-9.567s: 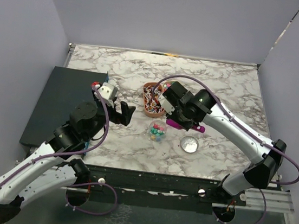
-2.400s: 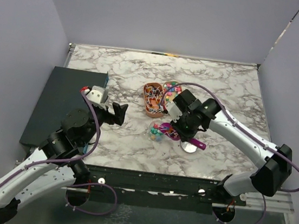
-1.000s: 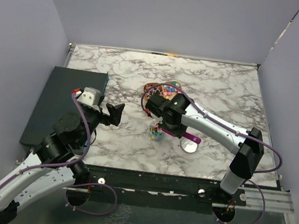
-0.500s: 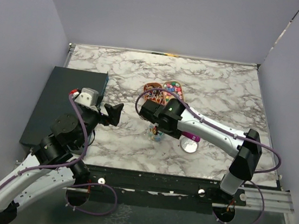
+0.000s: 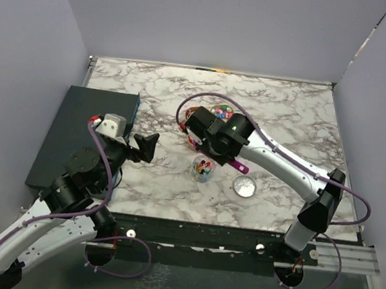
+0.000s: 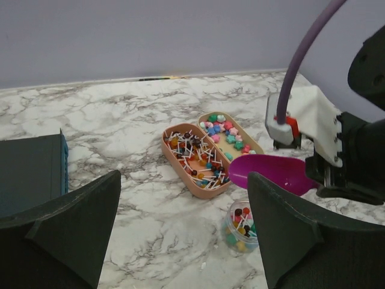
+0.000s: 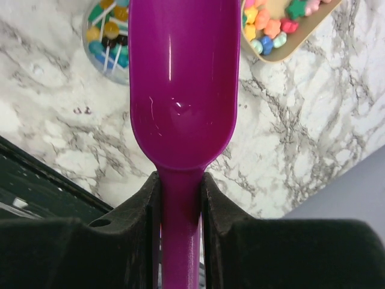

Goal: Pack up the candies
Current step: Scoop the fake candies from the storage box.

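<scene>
Candies point(image 6: 224, 133) in mixed bright colours are seen in a tan oval tray point(image 6: 253, 147) just right of centre in the left wrist view, with more gathered in a small clear jar point(image 6: 239, 227) lower down. A second oval tray point(image 6: 194, 188), filled with small sweets on white sticks, is set touching the first on its left side. A purple scoop point(image 7: 180, 78) is held by its handle, which is pinched between the fingers of the right gripper point(image 7: 180, 198). In the right wrist view the scoop's bowl is shown above the marble table point(image 7: 289, 138), between the jar at upper left and the tan tray at upper right. In the top view, the left gripper point(image 5: 147, 146) is held with its fingers spread wide, left of the jar and apart from it. A round silver lid point(image 5: 245, 186) lies just right of the jar. A dark box point(image 5: 75, 130) sits at the left edge.
</scene>
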`<state>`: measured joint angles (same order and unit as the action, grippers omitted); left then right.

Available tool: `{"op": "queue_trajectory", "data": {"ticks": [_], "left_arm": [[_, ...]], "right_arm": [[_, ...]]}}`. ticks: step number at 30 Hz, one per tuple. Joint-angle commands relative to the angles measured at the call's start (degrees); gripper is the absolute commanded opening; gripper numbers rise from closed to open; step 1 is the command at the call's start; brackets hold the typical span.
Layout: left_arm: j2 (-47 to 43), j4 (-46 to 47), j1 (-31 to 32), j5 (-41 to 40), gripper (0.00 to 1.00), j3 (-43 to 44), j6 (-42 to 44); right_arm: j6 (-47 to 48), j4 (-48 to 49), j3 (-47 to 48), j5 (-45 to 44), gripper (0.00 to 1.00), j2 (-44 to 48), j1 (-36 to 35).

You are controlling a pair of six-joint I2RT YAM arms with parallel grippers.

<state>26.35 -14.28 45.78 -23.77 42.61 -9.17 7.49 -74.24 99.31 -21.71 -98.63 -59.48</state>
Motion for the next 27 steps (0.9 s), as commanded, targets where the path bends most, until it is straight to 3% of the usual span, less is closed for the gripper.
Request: {"op": "queue_trajectory", "data": {"ticks": [1,11,27], "left_arm": [[-0.7,0.0,-0.1,-1.2,0.86,-0.4,-0.4],[-0.9,0.1,-0.1,-1.0,0.86,-0.4,-0.5],[-1.9,0.1,0.0,-0.9,0.86,-0.5,-0.6]], "right_arm": [[-3.7,-1.5,7.1,5.5,0.01,-4.8,3.5],[-15.4,-7.1,19.0,13.1,0.01,-13.6,9.6],[-22.7,-4.3,16.9,24.8,0.01,-16.9,16.3]]}}
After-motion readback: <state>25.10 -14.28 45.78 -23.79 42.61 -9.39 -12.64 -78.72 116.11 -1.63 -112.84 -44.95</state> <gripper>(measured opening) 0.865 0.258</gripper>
